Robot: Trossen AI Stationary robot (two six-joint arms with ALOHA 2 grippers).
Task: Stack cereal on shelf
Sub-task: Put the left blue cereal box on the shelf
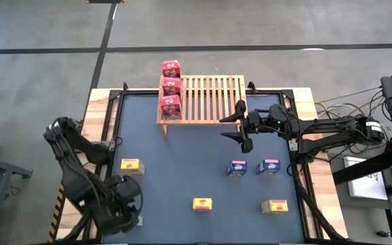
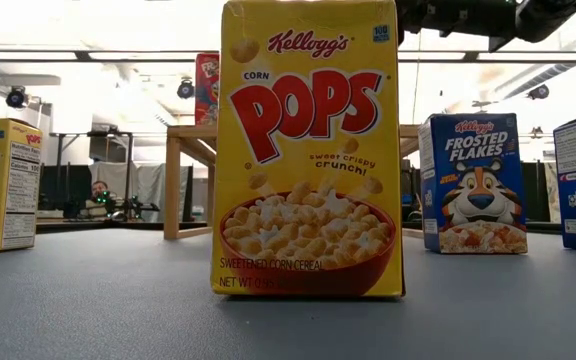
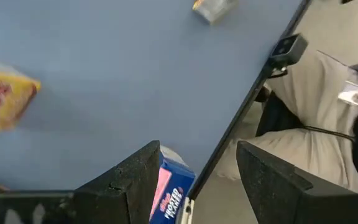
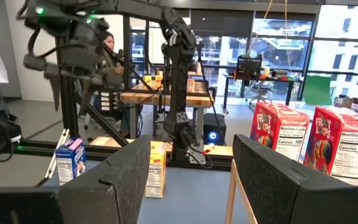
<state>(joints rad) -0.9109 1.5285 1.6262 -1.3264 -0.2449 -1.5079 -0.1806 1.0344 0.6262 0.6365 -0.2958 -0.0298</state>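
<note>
Table: open room mid-mat.
Shelf: stood at far edge, three reds on left end.
Right gripper: waited by shelf's right front corner, jaws apart, empty.
Left gripper: hung over blue box beside near-left edge, jaws apart.
Judged step: blue pick-up. Called for descent, squeeze, lift clear of edge.

yellow corn pops box upright, frosted flakes box beside.

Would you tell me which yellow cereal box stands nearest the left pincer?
The yellow box on the table's left side, just beyond the left pincer; the other two yellow boxes stand farther right.
</note>
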